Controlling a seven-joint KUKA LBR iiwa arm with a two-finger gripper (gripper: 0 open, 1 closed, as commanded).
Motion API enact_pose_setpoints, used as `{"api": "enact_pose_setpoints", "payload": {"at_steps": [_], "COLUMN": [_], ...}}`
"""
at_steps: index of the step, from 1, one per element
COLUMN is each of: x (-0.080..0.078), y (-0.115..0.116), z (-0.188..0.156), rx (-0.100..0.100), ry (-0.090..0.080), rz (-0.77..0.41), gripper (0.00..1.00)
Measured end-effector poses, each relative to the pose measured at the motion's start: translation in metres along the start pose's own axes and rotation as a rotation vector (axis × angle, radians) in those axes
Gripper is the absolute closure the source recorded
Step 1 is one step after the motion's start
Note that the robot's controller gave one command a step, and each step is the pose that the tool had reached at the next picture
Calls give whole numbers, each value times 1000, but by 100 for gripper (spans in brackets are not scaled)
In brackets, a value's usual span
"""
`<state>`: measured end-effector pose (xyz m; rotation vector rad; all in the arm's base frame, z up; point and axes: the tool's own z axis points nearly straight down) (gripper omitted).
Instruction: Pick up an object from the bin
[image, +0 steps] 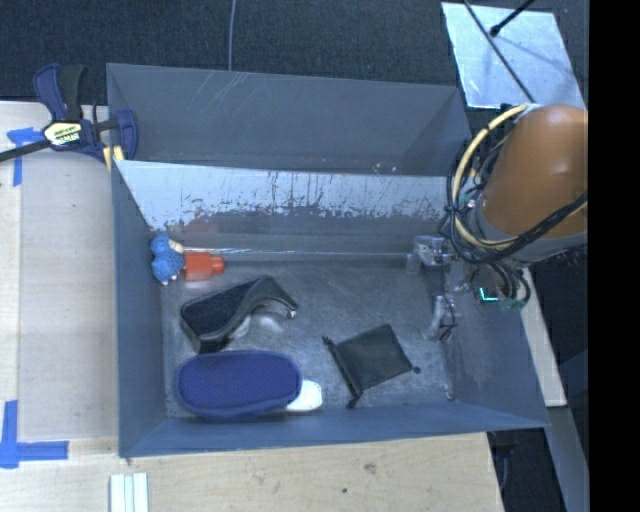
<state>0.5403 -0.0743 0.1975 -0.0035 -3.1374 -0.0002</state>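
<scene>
My gripper hangs low over the right side of the bin floor, close to the right wall. Nothing shows in it. Nearest to it is a flat black square piece, lying a little to its left and toward the front, apart from the gripper. Further left a dark curved thing with a grey handle rests on the floor.
A blue oval thing with a white end lies in the front left corner. A small blue and orange toy sits at the back left wall. The arm with its orange cover and cables comes in over the right rim.
</scene>
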Motion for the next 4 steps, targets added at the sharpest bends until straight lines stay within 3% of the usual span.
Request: {"api": "enact_pose_setpoints", "payload": {"at_steps": [1, 2, 3, 4], "x": [31, 28, 27, 7], "y": [39, 41, 41, 42], "z": [111, 128, 127, -48], "rx": [-2, 1, 1, 4], "ry": [3, -3, -5, -17], "rz": [47, -404, -404, -429], "gripper": [0, 0, 100, 100]}}
